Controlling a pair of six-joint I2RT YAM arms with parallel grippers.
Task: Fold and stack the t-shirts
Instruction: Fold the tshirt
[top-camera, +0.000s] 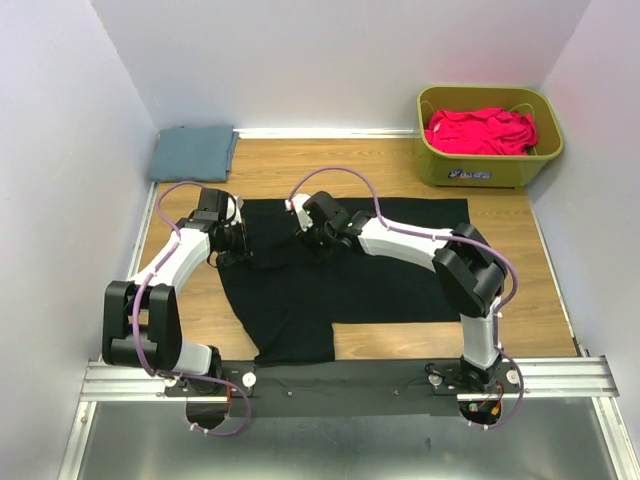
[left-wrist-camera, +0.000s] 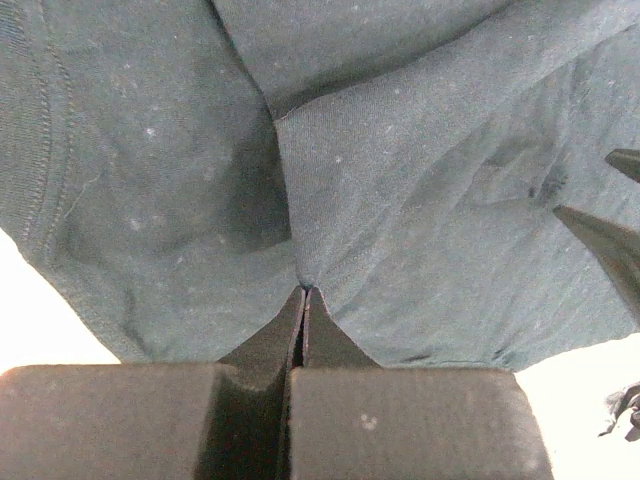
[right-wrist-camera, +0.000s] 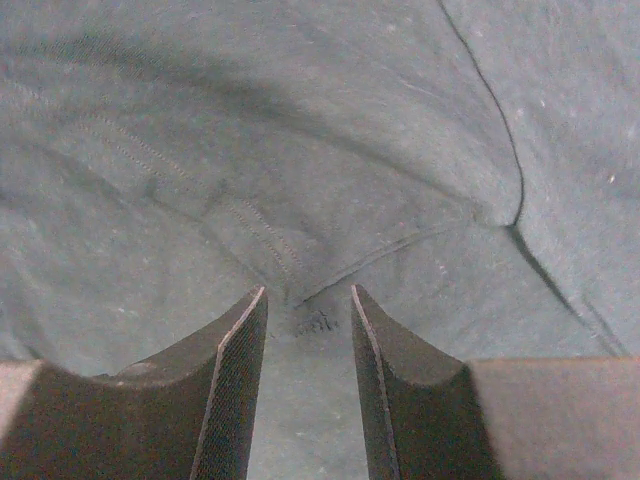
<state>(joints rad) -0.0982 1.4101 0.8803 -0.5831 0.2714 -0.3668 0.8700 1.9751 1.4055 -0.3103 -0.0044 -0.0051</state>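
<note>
A black t-shirt (top-camera: 340, 270) lies spread on the wooden table. My left gripper (top-camera: 233, 243) is at its left edge, shut on a pinch of the black fabric (left-wrist-camera: 303, 285). My right gripper (top-camera: 312, 225) is over the shirt's upper middle, open, its fingers (right-wrist-camera: 235, 340) straddling the collar seam (right-wrist-camera: 300, 290), with nothing clamped. A folded blue-grey t-shirt (top-camera: 192, 152) lies at the back left. Red t-shirts (top-camera: 480, 131) fill a green basket.
The green basket (top-camera: 490, 170) stands at the back right corner of the table. White walls close in on the left, back and right. Bare wood (top-camera: 440, 340) shows in front of the black shirt on the right.
</note>
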